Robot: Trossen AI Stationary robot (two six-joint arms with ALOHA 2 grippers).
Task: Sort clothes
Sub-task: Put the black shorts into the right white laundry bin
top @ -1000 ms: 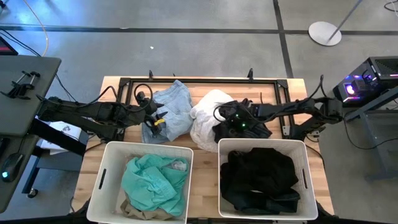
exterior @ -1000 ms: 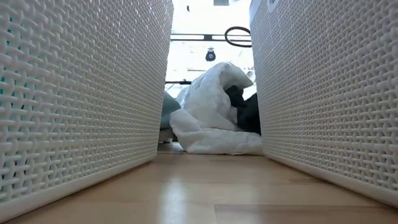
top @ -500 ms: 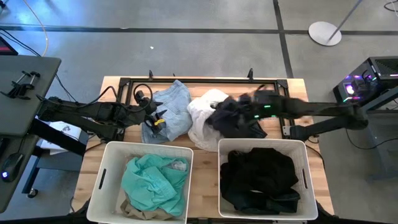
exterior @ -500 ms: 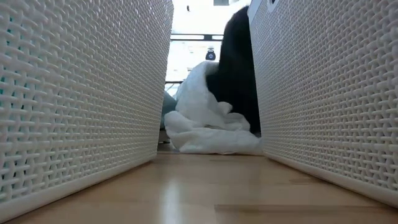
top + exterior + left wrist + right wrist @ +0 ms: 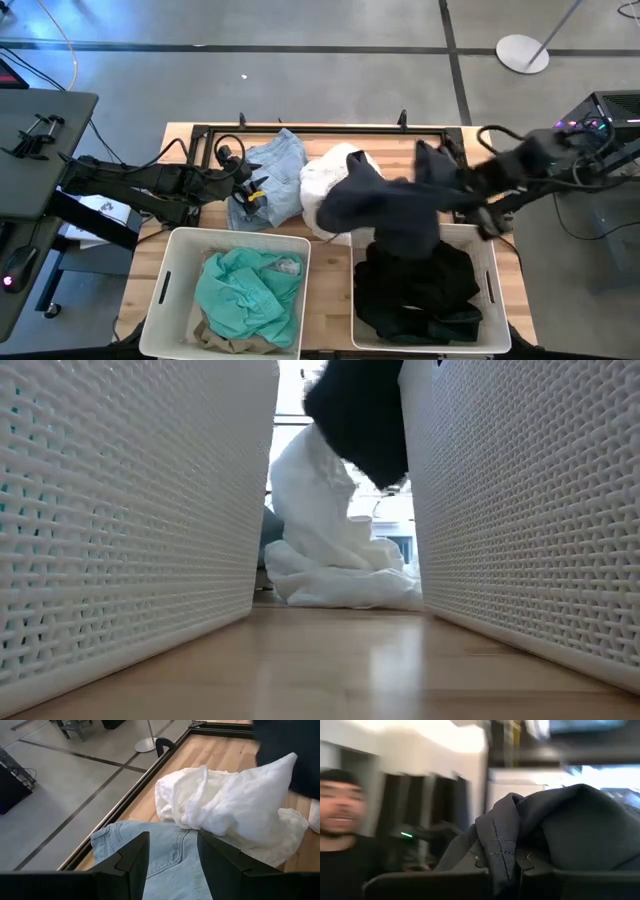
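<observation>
Overhead, the right gripper (image 5: 502, 862) is clamped on a charcoal garment (image 5: 395, 205) that hangs in the air over the white garment (image 5: 322, 185) and the right basket (image 5: 491, 262) of black clothes (image 5: 420, 290). Meanwhile the left gripper (image 5: 172, 852) sits half open above the pale blue jeans (image 5: 270, 175). Teal clothes (image 5: 245, 290) fill the left basket (image 5: 165, 290).
</observation>
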